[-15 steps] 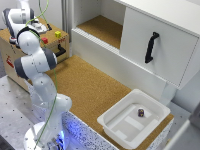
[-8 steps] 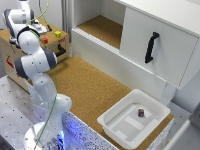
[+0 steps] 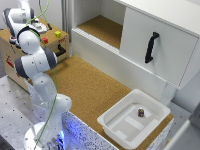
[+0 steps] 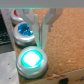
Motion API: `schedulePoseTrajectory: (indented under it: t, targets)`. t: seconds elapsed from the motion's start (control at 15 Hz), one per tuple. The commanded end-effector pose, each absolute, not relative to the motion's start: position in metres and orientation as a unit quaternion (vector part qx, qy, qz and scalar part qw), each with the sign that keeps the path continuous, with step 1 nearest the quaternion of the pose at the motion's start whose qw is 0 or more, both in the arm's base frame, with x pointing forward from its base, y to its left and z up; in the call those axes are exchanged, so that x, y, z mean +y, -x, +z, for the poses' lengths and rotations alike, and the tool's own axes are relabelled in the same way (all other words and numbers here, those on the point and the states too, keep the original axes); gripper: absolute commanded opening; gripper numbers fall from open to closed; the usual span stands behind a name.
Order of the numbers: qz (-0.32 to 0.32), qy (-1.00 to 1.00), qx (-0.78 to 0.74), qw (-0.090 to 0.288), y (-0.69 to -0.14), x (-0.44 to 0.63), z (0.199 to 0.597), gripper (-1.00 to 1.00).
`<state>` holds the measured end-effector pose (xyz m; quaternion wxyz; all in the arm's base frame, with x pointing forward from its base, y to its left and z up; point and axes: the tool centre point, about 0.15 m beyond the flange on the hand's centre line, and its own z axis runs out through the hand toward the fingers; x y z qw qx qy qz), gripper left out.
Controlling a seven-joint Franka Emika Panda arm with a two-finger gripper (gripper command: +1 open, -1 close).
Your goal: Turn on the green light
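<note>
Nothing has shifted since the earlier frame: closed tool [image 4: 36,31] hovers over the glowing green light [image 4: 31,59], press seemingly done, so next comes lifting clear.

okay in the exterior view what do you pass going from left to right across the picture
Robot arm → small yellow-green cube → black cabinet handle. The white tray spans from the middle toward the exterior view's right.

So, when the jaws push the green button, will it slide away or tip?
Probably neither: the green button looks set into a wooden panel, metal rim raised. It seems stiff, likely travelling only slightly inward. Its glossy lit cap might be slippery.
</note>
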<state>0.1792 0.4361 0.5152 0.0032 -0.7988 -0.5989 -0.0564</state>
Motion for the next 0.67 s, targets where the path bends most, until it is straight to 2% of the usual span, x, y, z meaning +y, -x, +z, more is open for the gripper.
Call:
schedulePoseTrajectory:
  t: [0.0, 0.07, 0.27, 0.47, 0.6]
  targets:
    - [-0.042, 0.834, -0.551, -0.005, -0.2, 0.424, 0.518, 1.0]
    - [-0.045, 0.844, -0.534, 0.005, -0.206, 0.417, 0.515, 1.0]
    - [-0.053, 0.866, -0.497, -0.015, -0.222, 0.394, 0.51, 1.0]
    - [-0.052, 0.888, -0.457, -0.016, -0.237, 0.369, 0.496, 1.0]
    - [-0.049, 0.905, -0.422, 0.002, -0.245, 0.347, 0.484, 1.0]
